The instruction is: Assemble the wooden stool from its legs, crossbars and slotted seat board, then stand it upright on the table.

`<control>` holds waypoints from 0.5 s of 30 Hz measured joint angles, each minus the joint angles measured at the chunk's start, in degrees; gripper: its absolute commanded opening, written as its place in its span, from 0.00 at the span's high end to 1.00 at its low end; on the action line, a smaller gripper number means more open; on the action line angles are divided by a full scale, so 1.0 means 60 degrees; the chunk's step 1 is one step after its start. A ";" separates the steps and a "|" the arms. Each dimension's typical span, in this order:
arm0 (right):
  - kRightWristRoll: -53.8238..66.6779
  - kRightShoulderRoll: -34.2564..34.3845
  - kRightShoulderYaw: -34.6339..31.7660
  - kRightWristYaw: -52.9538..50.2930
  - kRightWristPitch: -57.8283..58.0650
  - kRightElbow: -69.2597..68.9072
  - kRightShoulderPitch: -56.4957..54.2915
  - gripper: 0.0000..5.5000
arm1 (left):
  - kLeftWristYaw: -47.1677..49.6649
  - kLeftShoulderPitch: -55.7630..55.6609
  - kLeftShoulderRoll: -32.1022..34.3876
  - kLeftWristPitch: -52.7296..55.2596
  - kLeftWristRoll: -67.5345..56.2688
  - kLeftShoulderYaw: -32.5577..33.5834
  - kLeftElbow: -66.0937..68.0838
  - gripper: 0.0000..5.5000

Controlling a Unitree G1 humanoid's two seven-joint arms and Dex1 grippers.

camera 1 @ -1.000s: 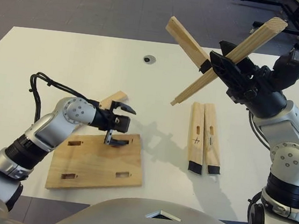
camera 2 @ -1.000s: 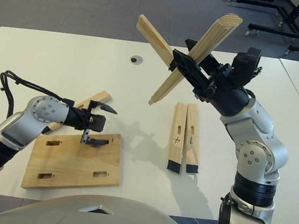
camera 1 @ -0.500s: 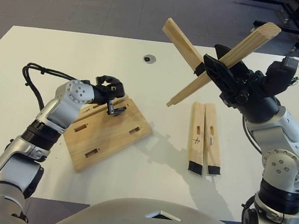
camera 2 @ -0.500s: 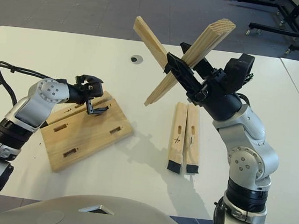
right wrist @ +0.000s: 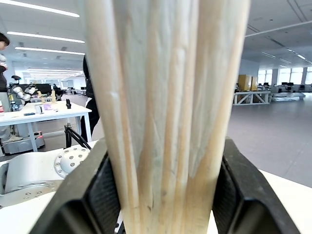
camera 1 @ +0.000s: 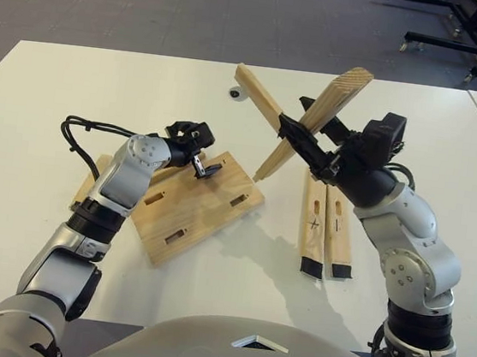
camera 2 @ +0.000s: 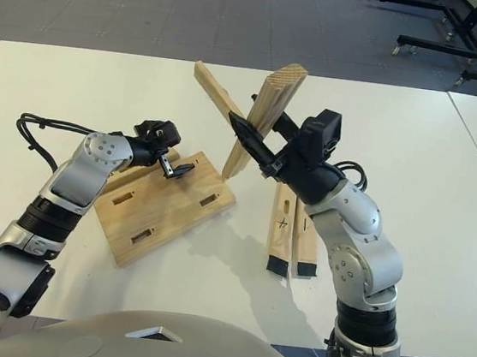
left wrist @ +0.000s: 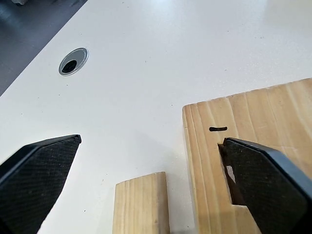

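Right wrist view: right gripper (right wrist: 165,195) clamps a pale, straight-grained wooden leg (right wrist: 165,87)

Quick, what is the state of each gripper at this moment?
Left gripper: open, over the seat board edge.
Right gripper: closed on the crossed wooden pieces.

The white bench (camera 1: 76,91) carries a slotted seat board (camera 1: 208,214) left of the middle, and it is turned at an angle to the bench edges. One long wooden piece (left wrist: 141,204) lies just beside its left edge. On the right two legs (camera 1: 312,217) lie side by side, touching, with their black ends on the near side. A round cable hole (left wrist: 73,61) sits in the far middle.
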 measured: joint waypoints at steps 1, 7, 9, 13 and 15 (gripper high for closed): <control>-0.0110 0.0075 0.0061 -0.0095 -0.0024 -0.0060 0.0052 0.61 | 0.0016 0.0023 0.0001 0.0058 -0.0026 0.0077 -0.0139 0.02; -0.0620 0.0374 0.0396 -0.0249 -0.0307 -0.0110 0.0474 0.61 | 0.0182 0.0185 0.0022 0.0219 -0.0372 0.0462 -0.0608 0.02; -0.0715 0.0476 0.0575 -0.0276 -0.0400 -0.0110 0.0598 0.61 | 0.0135 0.0188 0.0232 0.0208 -0.0370 0.0470 -0.0690 0.02; -0.1154 0.0500 0.0986 -0.0188 -0.0660 -0.0093 0.0927 0.61 | -0.0126 0.0237 0.0932 0.0146 -0.0377 0.0745 -0.1007 0.02; -0.1517 0.0499 0.1252 -0.0116 -0.0859 -0.0014 0.1094 0.61 | -0.0193 0.0237 0.1202 0.0046 -0.0394 0.0883 -0.1084 0.02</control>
